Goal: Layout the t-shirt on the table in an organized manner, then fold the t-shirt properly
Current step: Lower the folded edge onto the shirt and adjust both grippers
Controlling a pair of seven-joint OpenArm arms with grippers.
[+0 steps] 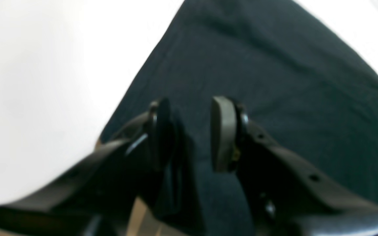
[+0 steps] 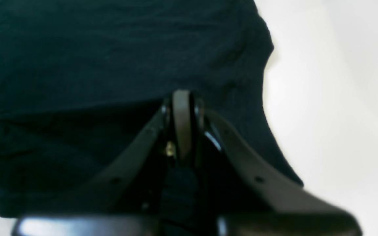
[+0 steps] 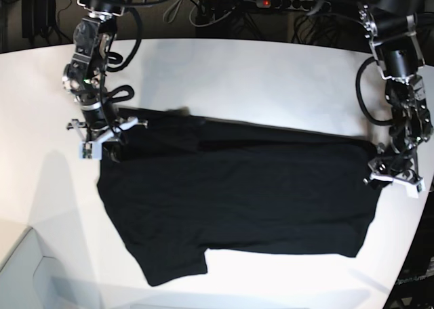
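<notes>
Black fabric, the t-shirt [image 3: 237,200], lies spread across the middle of the white bench [image 3: 271,78], its long axis running side to side in the base view, with one short sleeve reaching toward the near bench edge at that view's lower left and a folded-over band along the far edge. The left gripper [image 3: 392,175], on the right of the base view, sits at the shirt's end there; in the left wrist view [image 1: 189,134] its jaws stand partly apart, with the shirt [image 1: 274,82] visible through the gap below them. A dark strip of cloth hangs against the inner face of one pad [image 1: 161,131], while the other pad [image 1: 221,131] is bare; whether any cloth is truly gripped cannot be told. The right gripper [image 3: 103,129], on the left of the base view, is at the far corner of the shirt; in the right wrist view [image 2: 183,124] its jaws are pressed together, with dark fabric [image 2: 110,59] bunched between them just behind the pads and lifted off the bench [image 2: 340,98].
</notes>
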